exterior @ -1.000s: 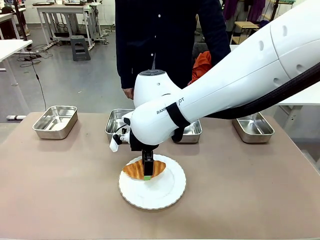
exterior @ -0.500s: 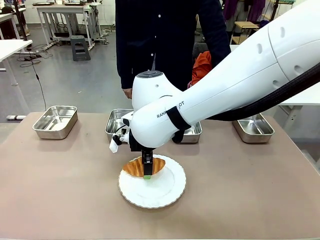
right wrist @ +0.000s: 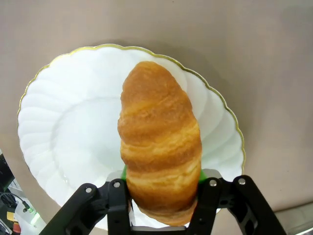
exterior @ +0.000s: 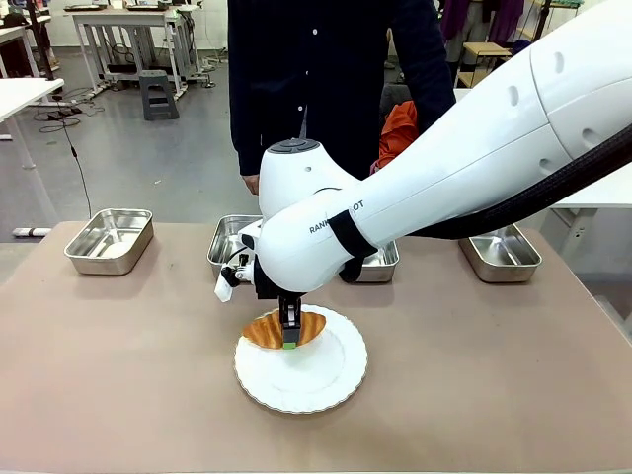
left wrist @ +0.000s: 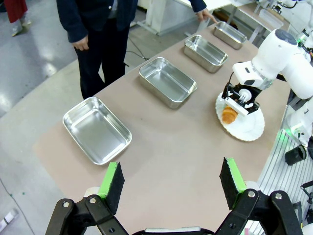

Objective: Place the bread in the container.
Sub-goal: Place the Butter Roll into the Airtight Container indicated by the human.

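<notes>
Golden bread (exterior: 284, 329) | lengthwise across plate (exterior: 326, 380) | right fingers (exterior: 289, 343) pinch it | left fingers (left wrist: 168, 181) spread

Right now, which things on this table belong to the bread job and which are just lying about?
In the job:
- bread, clamped in the right pincer
- four steel containers, e.g. the leftmost container

Lying about:
- white plate under the bread
- left pincer, open, holding nothing
- person at the far side
</notes>
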Robot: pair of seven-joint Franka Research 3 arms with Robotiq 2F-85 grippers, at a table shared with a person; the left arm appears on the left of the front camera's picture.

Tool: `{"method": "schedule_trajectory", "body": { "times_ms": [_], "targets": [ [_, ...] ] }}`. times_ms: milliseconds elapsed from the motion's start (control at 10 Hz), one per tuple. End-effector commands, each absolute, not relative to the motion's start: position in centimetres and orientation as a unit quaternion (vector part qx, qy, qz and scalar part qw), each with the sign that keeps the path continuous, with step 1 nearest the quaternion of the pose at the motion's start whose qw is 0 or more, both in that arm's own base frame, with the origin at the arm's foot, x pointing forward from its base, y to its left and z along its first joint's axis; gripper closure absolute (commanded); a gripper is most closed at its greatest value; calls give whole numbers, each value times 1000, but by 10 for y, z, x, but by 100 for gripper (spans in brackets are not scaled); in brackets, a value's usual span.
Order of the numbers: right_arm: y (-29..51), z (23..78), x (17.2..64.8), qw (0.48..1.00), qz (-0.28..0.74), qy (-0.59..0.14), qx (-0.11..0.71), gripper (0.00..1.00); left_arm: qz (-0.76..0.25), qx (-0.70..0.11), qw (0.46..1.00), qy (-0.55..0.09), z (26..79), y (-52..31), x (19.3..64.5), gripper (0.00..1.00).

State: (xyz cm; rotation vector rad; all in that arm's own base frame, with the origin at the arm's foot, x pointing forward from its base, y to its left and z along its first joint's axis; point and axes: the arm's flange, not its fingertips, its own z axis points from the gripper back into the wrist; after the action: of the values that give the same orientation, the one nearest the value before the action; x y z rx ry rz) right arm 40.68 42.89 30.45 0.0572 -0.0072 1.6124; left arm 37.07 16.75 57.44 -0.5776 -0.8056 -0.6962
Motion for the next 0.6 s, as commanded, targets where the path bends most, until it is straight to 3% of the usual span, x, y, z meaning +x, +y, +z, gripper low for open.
{"method": "schedule_trajectory", "body": {
  "times_ms": [0, 100, 500],
  "targets": [
    [428, 304, 408, 692, 721, -5, 25, 41, -333, -271, 819, -381, 574, 169, 369, 0],
    [423, 323, 407, 702, 712, -19, 22, 50, -333, -271, 819, -381, 574, 169, 369, 0],
    [383, 430, 415, 749, 660, -41, 52, 50, -333, -271, 819, -381, 574, 169, 369, 0]
  ]
}}
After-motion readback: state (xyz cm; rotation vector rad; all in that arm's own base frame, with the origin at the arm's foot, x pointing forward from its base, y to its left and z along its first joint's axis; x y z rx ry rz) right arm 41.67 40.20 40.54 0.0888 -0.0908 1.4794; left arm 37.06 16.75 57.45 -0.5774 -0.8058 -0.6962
